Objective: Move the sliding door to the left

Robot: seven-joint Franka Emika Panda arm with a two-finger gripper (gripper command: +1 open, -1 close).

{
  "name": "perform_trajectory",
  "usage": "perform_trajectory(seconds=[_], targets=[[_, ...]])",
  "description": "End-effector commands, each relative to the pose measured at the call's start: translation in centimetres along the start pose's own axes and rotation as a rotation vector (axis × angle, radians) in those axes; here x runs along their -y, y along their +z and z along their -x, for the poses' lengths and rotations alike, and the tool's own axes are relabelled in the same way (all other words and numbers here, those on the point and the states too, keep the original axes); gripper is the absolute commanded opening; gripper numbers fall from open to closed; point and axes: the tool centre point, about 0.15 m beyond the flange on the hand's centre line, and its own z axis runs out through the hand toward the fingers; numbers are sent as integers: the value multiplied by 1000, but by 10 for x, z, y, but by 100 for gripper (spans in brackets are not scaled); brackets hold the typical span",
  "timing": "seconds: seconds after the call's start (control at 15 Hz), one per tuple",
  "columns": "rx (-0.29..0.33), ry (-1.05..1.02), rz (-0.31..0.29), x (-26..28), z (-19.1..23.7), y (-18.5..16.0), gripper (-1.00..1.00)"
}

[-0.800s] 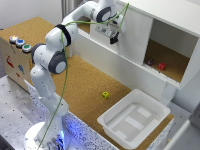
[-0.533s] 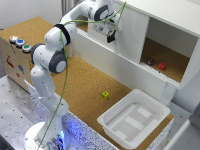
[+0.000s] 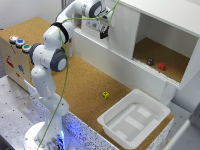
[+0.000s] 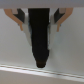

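The sliding door (image 3: 122, 35) is a flat white panel on the front of the white cabinet (image 3: 165, 12). It covers the middle part, and the compartment on the exterior view's right stands open. My gripper (image 3: 104, 32) holds the dark handle on the door's face. In the wrist view the gripper's two fingers show apart at the top left and right, with the dark handle between them, and the white door (image 4: 67, 50) fills the picture behind it.
Inside the open compartment lie a red cube (image 3: 161, 65) and a small dark object (image 3: 150, 61). A white plastic tray (image 3: 161, 111) sits on the cork table in front, with a yellow-green cube (image 3: 105, 94) beside it. A wooden box with buttons (image 3: 15, 52) stands at far left.
My gripper has moved toward the exterior view's left. The door's right edge has moved with it, so the open compartment has widened.
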Motion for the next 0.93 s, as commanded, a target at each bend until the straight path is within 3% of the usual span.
perform_trajectory(seconds=[0.0, 0.47, 0.53, 0.6, 0.67, 0.87], targets=[[79, -47, -9, 57, -37, 13, -100], [72, -102, 1, 102, -52, 9, -100], [68, -81, 25, 100, -51, 7, 100], [65, -55, 26, 95, -49, 6, 100], [60, -20, 73, 87, -44, 4, 100], [59, 79, 130, 63, -21, -4, 100]])
